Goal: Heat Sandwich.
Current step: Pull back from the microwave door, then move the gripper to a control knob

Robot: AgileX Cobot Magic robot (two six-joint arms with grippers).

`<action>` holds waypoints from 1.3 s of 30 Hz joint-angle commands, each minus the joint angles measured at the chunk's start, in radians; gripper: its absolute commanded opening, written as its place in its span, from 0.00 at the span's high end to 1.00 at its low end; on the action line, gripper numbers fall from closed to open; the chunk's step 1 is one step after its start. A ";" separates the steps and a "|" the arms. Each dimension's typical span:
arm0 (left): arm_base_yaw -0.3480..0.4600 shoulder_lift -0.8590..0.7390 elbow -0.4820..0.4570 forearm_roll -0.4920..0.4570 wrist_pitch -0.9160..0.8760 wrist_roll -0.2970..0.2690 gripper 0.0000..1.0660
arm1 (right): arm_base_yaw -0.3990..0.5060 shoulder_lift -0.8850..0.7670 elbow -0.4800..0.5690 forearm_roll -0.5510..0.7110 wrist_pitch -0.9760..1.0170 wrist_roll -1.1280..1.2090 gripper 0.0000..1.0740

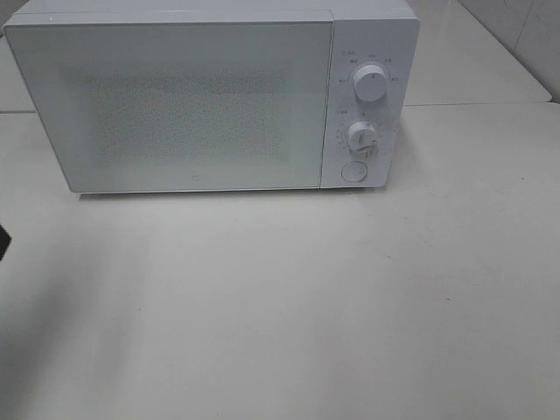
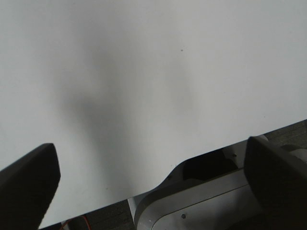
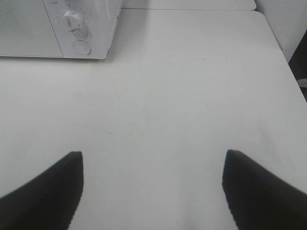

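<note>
Pale tiles [image 1: 525,26] edge the room beyond a smooth, off-white tabletop [image 1: 280,306]. On it the white microwave [image 1: 175,105], door shut, might skid back if a claw pushes its lower dial [image 1: 361,136] off-line. The left claw [image 2: 153,153] and right claw [image 3: 153,157] hang over bare surface, jaws apart, empty. The sandwich shows nowhere; whether it sits behind the frosted door I cannot tell.

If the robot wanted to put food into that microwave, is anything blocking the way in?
Yes, the microwave door is shut across its front. No sandwich shows in any view. The left tool and right tool hang open over the table.
</note>
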 commanded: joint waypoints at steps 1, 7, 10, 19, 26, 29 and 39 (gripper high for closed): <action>0.035 -0.078 0.003 0.074 0.081 -0.087 0.03 | -0.005 -0.027 0.001 -0.002 -0.001 -0.003 0.29; 0.044 -0.201 0.003 0.190 0.170 -0.183 0.03 | -0.005 -0.027 0.001 -0.002 -0.001 -0.003 0.29; 0.044 -0.323 0.003 0.221 0.212 -0.193 0.03 | -0.005 -0.027 0.001 -0.002 -0.001 -0.003 0.29; 0.044 -0.632 0.046 0.256 0.238 -0.190 0.03 | -0.005 -0.027 0.001 -0.002 -0.001 -0.003 0.29; 0.044 -0.795 0.150 0.255 0.233 -0.190 0.03 | -0.005 -0.027 0.001 -0.002 -0.001 -0.003 0.29; 0.044 -0.876 0.217 0.254 0.232 -0.190 0.03 | -0.005 -0.027 0.001 -0.002 -0.001 -0.003 0.29; 0.044 -1.085 0.276 0.244 0.119 -0.190 0.03 | -0.005 -0.027 0.001 -0.002 -0.001 -0.003 0.29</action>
